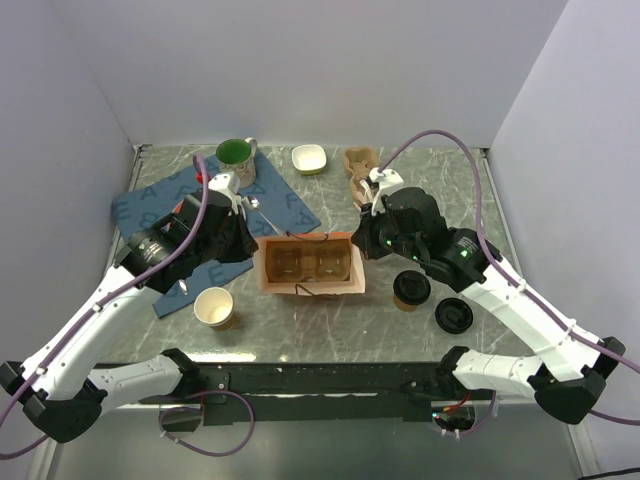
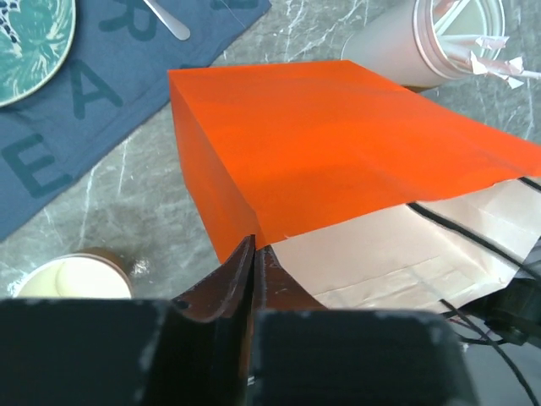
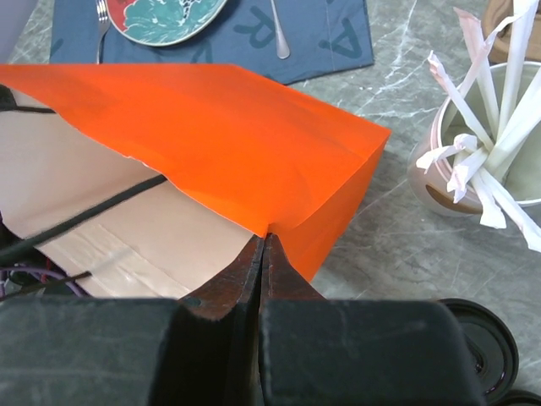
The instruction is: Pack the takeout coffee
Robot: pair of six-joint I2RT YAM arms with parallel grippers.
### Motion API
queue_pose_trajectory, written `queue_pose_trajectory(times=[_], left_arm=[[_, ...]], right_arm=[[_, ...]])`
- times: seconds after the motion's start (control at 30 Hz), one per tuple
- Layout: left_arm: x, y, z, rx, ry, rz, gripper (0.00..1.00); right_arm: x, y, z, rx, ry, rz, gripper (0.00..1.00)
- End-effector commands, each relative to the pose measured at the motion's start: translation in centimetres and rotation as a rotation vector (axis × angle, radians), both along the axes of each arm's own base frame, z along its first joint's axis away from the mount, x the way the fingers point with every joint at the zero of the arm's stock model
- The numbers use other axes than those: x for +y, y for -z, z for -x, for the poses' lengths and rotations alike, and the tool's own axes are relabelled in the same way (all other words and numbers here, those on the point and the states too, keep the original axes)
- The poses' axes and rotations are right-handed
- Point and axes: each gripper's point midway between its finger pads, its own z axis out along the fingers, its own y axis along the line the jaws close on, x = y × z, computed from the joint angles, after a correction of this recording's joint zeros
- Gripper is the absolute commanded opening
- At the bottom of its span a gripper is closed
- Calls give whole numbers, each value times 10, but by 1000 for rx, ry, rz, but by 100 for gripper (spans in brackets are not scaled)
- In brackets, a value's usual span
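the left claw [image 2: 252, 249] is pinched nearly flat, its two dark fingers pressed together on the rim at one end of the orange paper bag [image 2: 338, 144], right at the corner fold. the right claw [image 3: 263, 245] looks the same at the opposite end: fingers closed tight with the bag's edge caught between them. between the two, the bag stands on the marble table [image 1: 330, 330] with its mouth open upward, showing its pale brown inside and the thin black handles.

the takeout coffee [image 1: 411, 288] stands upright on the table, outside the bag, a little to the right of it and just beside the right arm. it is a short brown paper cup with a round black lid seated on top. a loose black lid [image 1: 453, 315] lies near it on its right. a lidless tan cup [image 1: 214, 308] sits off to the bag's left, near the front.
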Motion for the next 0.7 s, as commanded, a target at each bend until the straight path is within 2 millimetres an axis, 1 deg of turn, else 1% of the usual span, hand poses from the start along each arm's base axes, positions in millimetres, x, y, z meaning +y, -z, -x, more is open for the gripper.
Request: queue_pose_trajectory(times=[0.0,0.03,0.1,0.13,0.17,0.2,0.23,0.3,0.33,0.4,0.43,0.47,0.5,0.57,0.6,0.67], left_arm=[[-1,-12,-8,-62,2,4,3],[-2,-13,-11,-75,6,-3,1],[0,-15,-17,-91,-7,-22,1],[0,-17,-19,-103,-6,-28,1],[0,-19,-21,-111,-9,-32,1],[1,-21,-22,-117,-16,-36,1],[1,-20,-23,-125,-7,-40,1],[1,-23,-22,-146,5,-34,1],[1,-24,-22,-163,17,-35,1],[-1,-27,-21,-194,38,-19,1],[-2,-28,-20,-198,48,-14,1],[-2,-29,-19,-196,47,-10,1],[-3,-29,-19,-193,53,-9,1],[-4,-28,-17,-188,62,-3,1],[-4,-27,-17,-188,63,-1,1],[-4,-23,-15,-180,67,0,1]], right_arm=[[-5,-3,11,24,0,-13,12],[-7,-11,11,22,12,-26,18],[-15,-18,16,27,39,-31,25],[-18,-28,16,20,58,-55,35],[-23,-34,19,14,71,-68,40],[-30,-34,22,22,90,-59,45],[-35,-42,23,17,113,-68,52],[-46,-45,23,15,158,-56,61],[-57,-41,23,26,209,-27,65],[-76,-33,18,50,299,15,66],[-87,-25,21,97,360,35,67],[-95,-18,19,131,400,53,67],[-107,-13,14,161,467,52,67],[-121,1,12,209,524,87,70],[-131,6,8,227,571,94,73],[-137,23,5,283,602,126,74]])
